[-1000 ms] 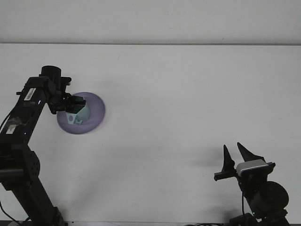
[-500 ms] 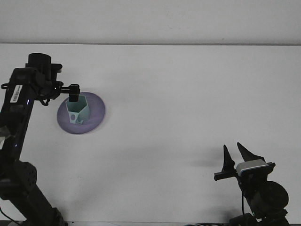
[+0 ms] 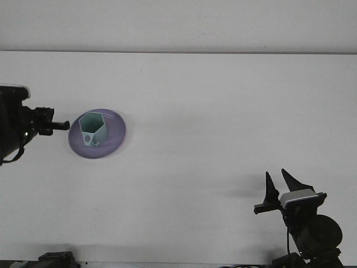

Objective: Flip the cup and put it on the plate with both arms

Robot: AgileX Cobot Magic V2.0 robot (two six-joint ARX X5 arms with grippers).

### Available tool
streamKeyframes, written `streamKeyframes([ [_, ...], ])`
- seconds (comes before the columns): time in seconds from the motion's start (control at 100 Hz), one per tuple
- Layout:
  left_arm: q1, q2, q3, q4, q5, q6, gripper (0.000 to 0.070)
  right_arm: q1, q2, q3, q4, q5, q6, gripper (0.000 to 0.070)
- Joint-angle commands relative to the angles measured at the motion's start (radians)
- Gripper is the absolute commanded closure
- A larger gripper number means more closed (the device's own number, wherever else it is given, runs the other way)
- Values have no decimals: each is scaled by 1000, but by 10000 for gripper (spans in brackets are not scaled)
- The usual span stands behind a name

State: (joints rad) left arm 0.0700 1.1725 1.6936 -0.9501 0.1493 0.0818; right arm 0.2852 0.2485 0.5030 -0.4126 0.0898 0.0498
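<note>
Front view, single frame.

Cup (image 3: 92,129): pale green, hexagonal rim, standing upright with the mouth facing up. It sits on the plate (image 3: 113,138), slightly left of the plate's centre. A small dark round mark shows on its near-left side wall. Nothing touches it.

Plate: lavender, round, flat on the white counter (image 3: 212,123) in the left part of the scene, about mid-depth.

Left tool (image 3: 60,126): at the far left edge of the scene, pointing right toward the plate. Its dark tip lies just beside the plate's left rim and apart from the cup. It grips nothing. Whether its fingers are spread or closed cannot be told; they read as a single dark stub from this angle. Most of the left arm is cut off by the frame edge.

Right tool (image 3: 278,184): near right corner, well apart from the plate and cup. It points up and away, with its two dark pointed fingers spread and a clear gap between them; it is released and empty. The wrist below carries a light-coloured block.
</note>
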Motion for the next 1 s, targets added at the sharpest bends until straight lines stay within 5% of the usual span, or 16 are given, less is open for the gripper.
streamKeyframes([
  [0.0,2,-97,-134,106,5,5,688,2,2,8,13,18,10,575],
  [0.06,1,-212,-285,233,5,4,688,2,2,8,16,17,8,700],
  [0.34,1,-708,-959,775,5,-49,688,1,1,8,69,77,-6,700],
  [0.58,1,-863,-1197,859,-19,-61,688,1,1,8,162,133,-85,700],
  [0.99,1,-855,-1207,916,-51,-117,686,2,0,9,182,152,-100,700],
])
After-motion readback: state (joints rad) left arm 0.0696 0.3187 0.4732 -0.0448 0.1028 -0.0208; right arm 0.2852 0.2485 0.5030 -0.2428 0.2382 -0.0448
